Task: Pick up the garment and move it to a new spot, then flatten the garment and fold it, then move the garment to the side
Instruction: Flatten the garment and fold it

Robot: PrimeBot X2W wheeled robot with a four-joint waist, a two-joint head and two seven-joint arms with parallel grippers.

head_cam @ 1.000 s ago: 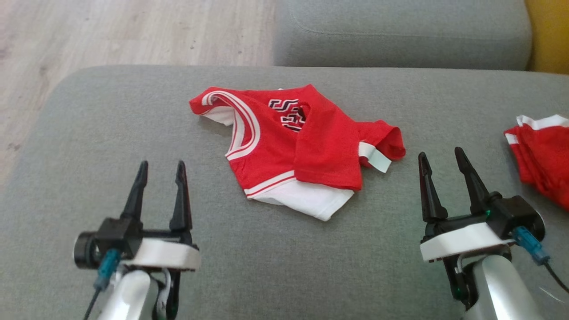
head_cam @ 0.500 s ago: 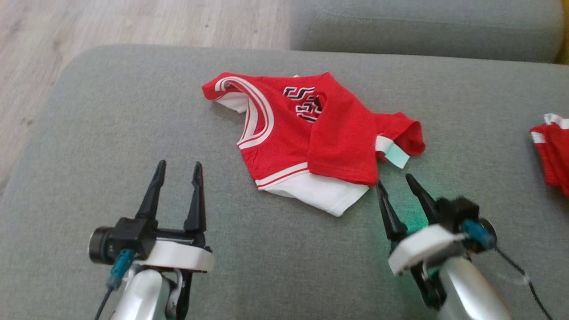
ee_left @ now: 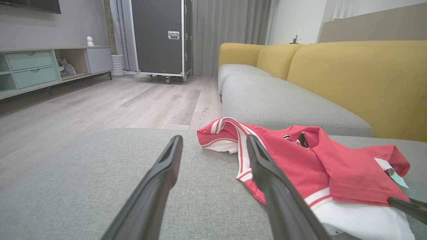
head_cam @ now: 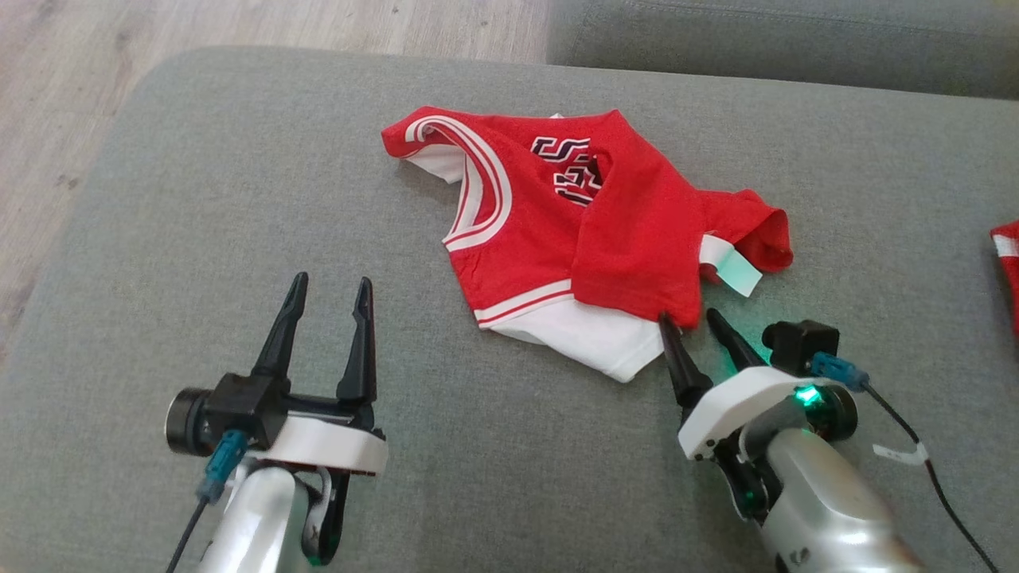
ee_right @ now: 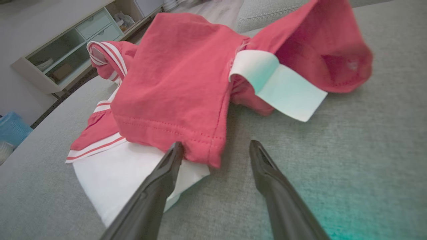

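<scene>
1. Garment (head_cam: 557,231): a crumpled red mesh jersey with white-striped trim and white fabric beneath, lying on the grey woven sofa seat (head_cam: 199,199).
2. Right end effector (head_cam: 687,315) is released, and the stitched hem corner sits right at its tips.
3. Left end effector (head_cam: 333,278) is released too, with the garment ahead to its right, apart.
4. A white tag (head_cam: 732,270) curls just beyond the right end effector, and another red cloth (head_cam: 1007,270) lies well off to its right.

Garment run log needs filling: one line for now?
right gripper: open, at garment corner | left gripper: open, away | garment: crumpled
</scene>
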